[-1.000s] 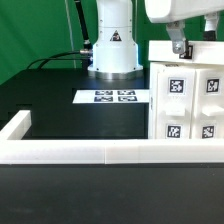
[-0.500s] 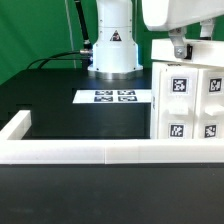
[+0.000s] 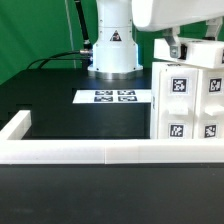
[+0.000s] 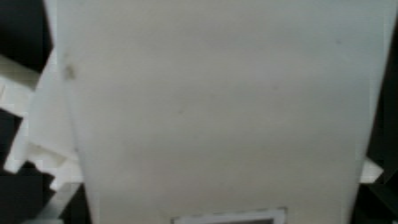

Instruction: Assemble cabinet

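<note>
The cabinet (image 3: 188,100) is a tall white box with square black-and-white tags on its front. It stands at the exterior view's right, just behind the white border rail. My gripper (image 3: 175,50) is right above its top edge, and one dark finger (image 3: 172,46) reaches down to the top panel. That panel hides the rest of the jaws. In the wrist view a plain white panel of the cabinet (image 4: 214,110) fills nearly the whole picture, with a tag edge at its border. Only parts of the fingers show there, so the jaws' state is unclear.
The low white border rail (image 3: 80,152) runs across the front and up the exterior view's left side. The marker board (image 3: 115,97) lies flat on the black table ahead of the robot base (image 3: 112,50). A green curtain is behind.
The white hand above the cabinet has turned a little. The cabinet has stayed in place.
</note>
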Robot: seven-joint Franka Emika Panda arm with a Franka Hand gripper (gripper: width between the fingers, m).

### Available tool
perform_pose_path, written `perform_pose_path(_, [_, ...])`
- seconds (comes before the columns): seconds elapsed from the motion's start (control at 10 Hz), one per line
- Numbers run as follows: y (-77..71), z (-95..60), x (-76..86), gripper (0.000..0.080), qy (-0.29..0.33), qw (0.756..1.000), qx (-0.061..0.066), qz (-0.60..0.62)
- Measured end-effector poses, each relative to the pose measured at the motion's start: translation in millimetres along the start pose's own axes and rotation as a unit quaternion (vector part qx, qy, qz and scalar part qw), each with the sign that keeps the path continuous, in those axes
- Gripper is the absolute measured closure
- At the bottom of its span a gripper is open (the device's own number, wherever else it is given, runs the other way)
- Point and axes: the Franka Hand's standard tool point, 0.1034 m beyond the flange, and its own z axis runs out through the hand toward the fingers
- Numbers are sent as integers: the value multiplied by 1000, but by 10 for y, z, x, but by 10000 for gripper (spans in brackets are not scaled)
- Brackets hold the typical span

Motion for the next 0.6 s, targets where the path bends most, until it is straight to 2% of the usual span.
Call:
perform_pose_path(0.1, [-16,5,-21,236,4,999,-2,54])
perform_pose_path(0.3, [-15,14,-39,236,18,988,4,151])
perform_pose_path(0.6, [-20,13,-27,236,38,956,10,292])
